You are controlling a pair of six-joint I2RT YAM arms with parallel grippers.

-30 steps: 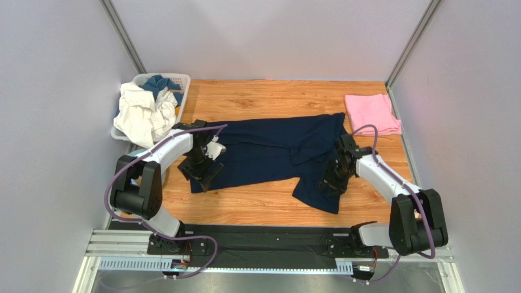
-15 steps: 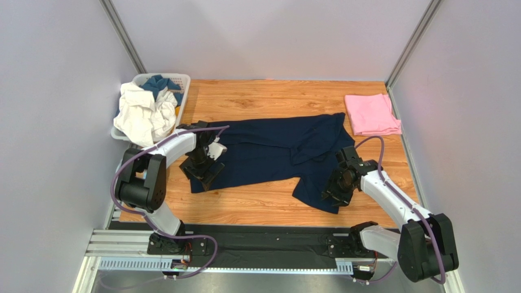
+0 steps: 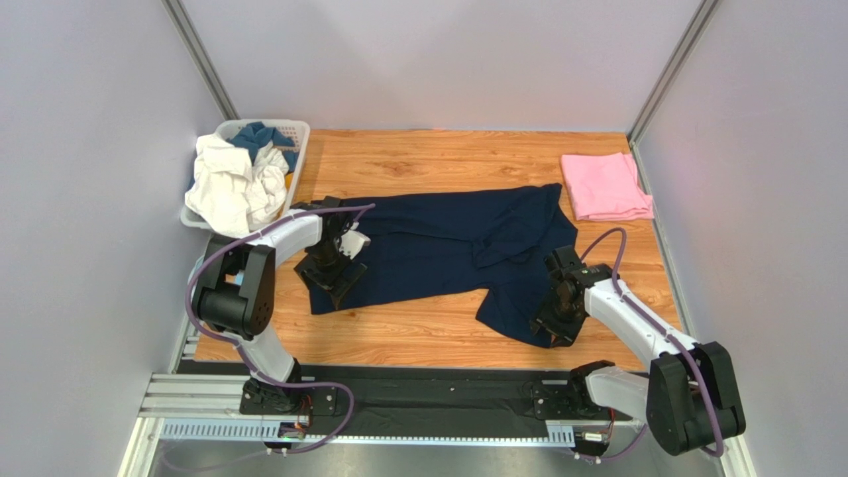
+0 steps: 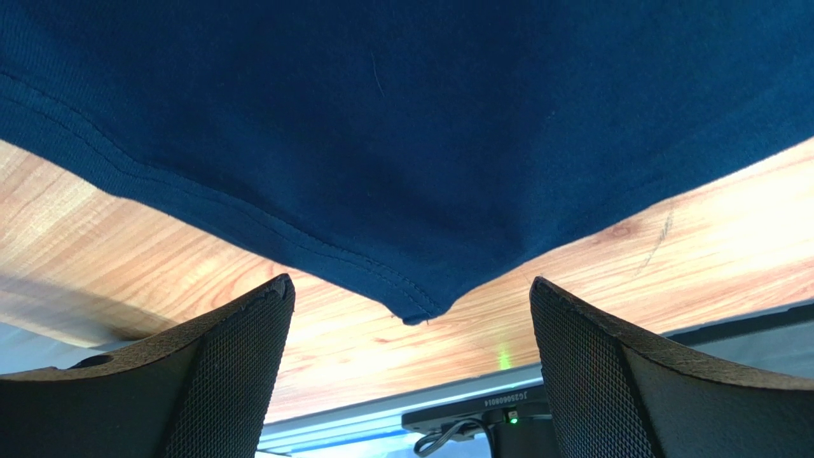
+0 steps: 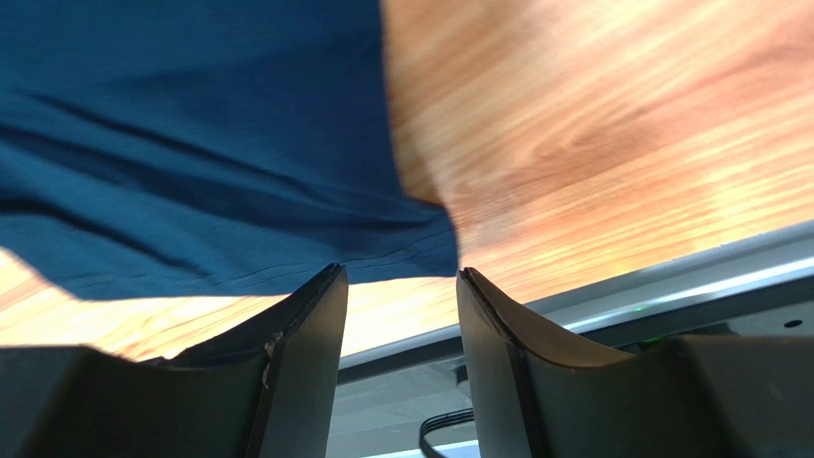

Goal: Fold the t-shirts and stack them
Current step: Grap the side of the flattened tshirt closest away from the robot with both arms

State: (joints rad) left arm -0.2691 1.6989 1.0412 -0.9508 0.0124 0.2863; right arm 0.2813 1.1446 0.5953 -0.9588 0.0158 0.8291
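Now navy shirt stretching 9-to-3 o'clock; left tool gaping, right tool half-open, both empty, corners sitting at 12.

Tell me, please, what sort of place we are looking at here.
Most likely a robotics lab test cell set up for laundry folding: grey partition walls enclose a wooden table, the left arm and right arm are mounted at its near edge, and a basket of clothes stands near a navy t-shirt.
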